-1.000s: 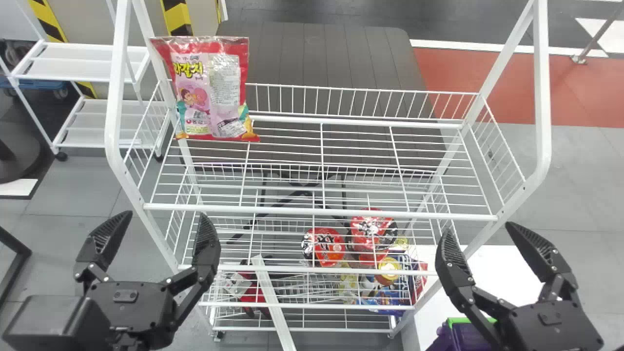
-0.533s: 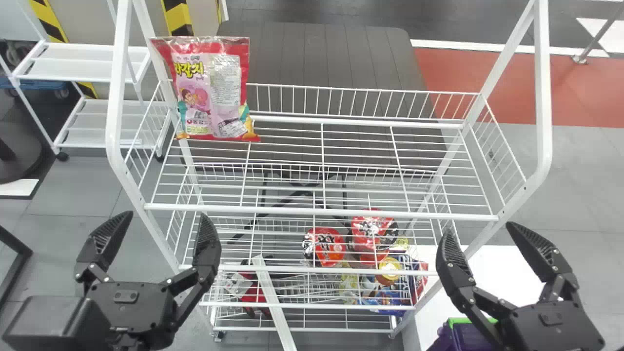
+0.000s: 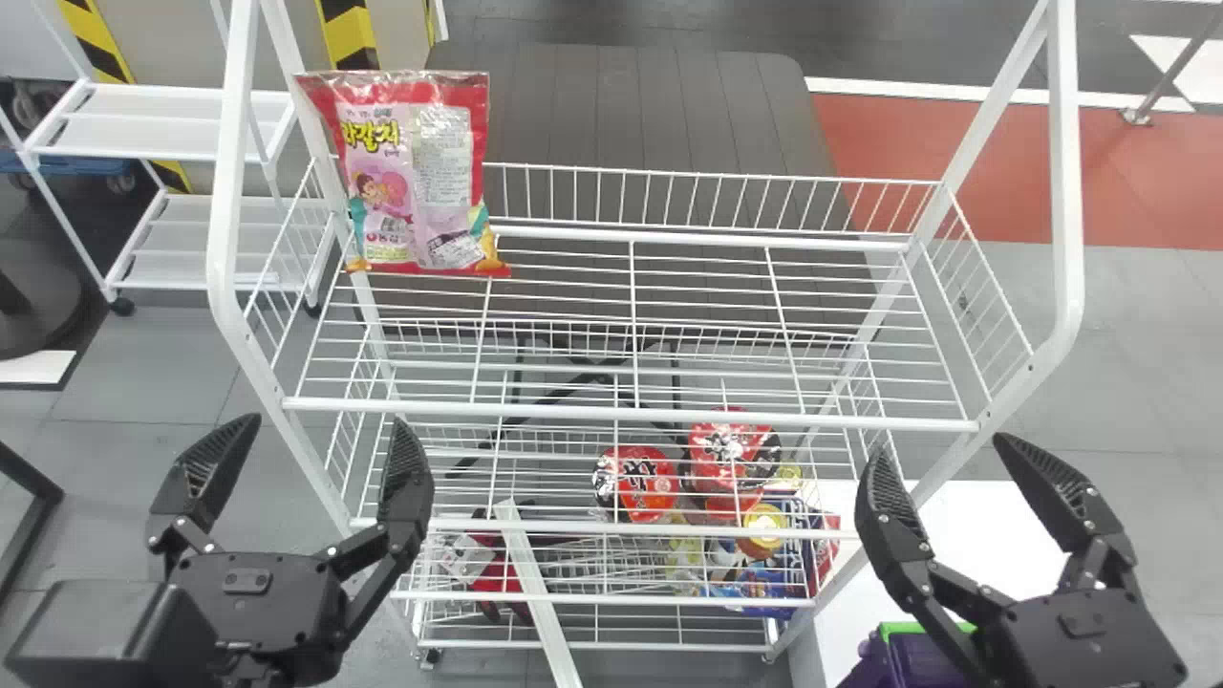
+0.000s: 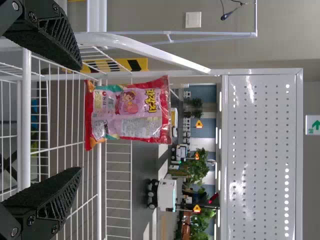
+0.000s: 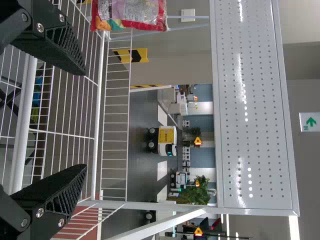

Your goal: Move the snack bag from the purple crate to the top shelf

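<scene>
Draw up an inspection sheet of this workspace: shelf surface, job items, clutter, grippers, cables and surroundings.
Surface: the top shelf is white wire, with raised sides and back.
Job items: the snack bag stands upright at the top shelf's rear left; the purple crate is low at the right, partly behind the right gripper.
Clutter: two red-topped tubs and other packs on lower levels; a white strip slants there.
Grippers: the left gripper and the right one are open, holding nothing.
Cables: a dark cord in the background.
Surroundings: another white rack on the left.
</scene>
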Available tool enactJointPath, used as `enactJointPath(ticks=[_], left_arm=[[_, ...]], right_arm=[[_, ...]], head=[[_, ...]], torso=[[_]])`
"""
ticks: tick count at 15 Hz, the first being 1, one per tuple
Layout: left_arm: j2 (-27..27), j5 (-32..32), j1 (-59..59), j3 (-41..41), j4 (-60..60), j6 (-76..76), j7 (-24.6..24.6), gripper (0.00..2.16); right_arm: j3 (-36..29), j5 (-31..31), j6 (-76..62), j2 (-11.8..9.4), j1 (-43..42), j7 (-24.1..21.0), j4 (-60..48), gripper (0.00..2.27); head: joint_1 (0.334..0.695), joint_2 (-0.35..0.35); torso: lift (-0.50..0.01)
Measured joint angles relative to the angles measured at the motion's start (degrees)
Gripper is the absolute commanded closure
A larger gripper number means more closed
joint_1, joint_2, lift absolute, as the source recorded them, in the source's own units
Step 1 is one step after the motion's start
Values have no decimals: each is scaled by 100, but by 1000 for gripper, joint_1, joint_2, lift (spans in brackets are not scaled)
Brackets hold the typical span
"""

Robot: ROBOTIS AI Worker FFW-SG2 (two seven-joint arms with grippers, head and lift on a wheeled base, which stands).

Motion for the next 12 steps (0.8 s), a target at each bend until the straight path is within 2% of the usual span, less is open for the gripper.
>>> enactJointPath(ticks=[12], left_arm=[[0,0,0,0,10,0,0,100]], right_arm=[[17,26,220,13,-7,6,-42,181]], head=[[695,-59]], torso=[[-66]])
